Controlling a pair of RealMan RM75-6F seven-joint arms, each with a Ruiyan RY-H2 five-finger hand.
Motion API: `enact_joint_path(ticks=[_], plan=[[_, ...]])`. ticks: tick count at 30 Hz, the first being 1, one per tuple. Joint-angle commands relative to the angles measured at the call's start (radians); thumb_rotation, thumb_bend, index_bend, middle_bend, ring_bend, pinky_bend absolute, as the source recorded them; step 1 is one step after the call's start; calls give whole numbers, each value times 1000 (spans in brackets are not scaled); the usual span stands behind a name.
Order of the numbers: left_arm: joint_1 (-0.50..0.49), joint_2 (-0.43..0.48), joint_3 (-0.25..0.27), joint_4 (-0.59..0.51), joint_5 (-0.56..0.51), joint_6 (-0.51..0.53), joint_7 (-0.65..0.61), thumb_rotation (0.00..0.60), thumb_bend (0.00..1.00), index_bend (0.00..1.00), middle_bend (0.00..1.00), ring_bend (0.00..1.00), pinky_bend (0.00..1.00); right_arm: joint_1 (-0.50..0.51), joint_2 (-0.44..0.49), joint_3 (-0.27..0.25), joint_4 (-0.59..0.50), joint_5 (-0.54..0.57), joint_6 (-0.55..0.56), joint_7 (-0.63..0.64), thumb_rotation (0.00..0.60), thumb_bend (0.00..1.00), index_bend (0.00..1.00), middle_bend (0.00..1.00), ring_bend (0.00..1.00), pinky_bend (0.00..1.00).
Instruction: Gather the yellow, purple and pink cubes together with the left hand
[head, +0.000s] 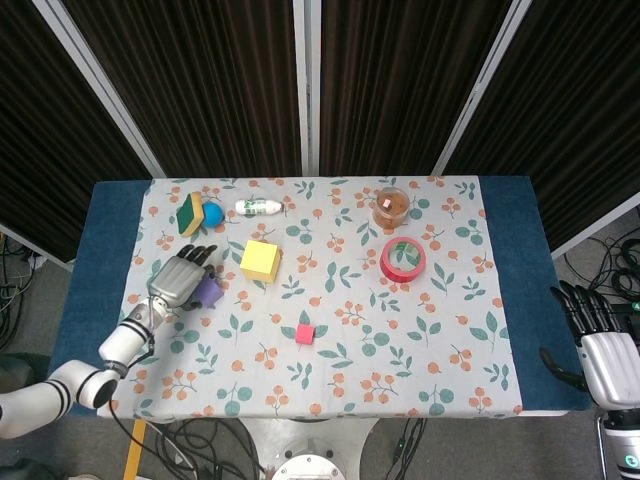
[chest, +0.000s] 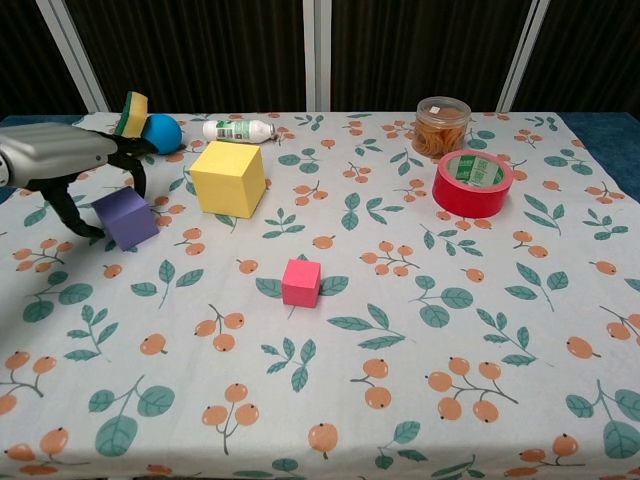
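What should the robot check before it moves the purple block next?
1. Left hand around the purple cube: ok, fingers sit on both sides of it.
2. Firm hold on the cube: cannot tell, contact is not clear in either view.
3. Path toward the yellow cube: ok, only bare tablecloth between them.
4. Pink cube in sight: ok, it sits alone nearer the front edge.
5. Sponge and blue ball out of the way: ok, they lie behind the hand.
6. Right hand away from the work: ok, it is off the table's right edge.

Overhead head view; low chest view.
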Motion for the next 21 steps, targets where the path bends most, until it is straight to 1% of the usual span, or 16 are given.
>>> enact_joint_path(ticks=[1, 5, 9, 13, 17, 21], plan=[[8, -21, -4, 22, 26, 15, -56, 600, 229, 486, 115, 90, 112, -1, 0, -1, 1, 1, 0, 0, 600, 216, 0, 39, 0, 40], [27, 1, -21, -25, 53, 66, -118, 600, 230, 505, 119, 90, 112, -3, 1, 0, 3, 0, 4, 3, 600, 216, 0, 39, 0, 41], [27, 24, -24, -77, 101, 107, -129, 600, 230, 505, 119, 90, 112, -3, 2, -1, 5, -3, 5, 5, 600, 216, 0, 39, 0, 41], [4, 19, -30, -101, 121, 93, -96, 600, 230, 505, 118, 88, 112, -6, 2, -2, 7, -6, 12, 9, 600, 216, 0, 39, 0, 40], [-21, 2, -47, -125, 106, 60, -49, 600, 229, 505, 118, 81, 111, -13, 4, -4, 9, -5, 21, 11, 600, 216, 0, 39, 0, 40], [-52, -31, -58, -105, 121, 51, 21, 600, 231, 505, 118, 80, 112, -16, 4, -5, 9, -6, 25, 12, 600, 216, 0, 39, 0, 40]])
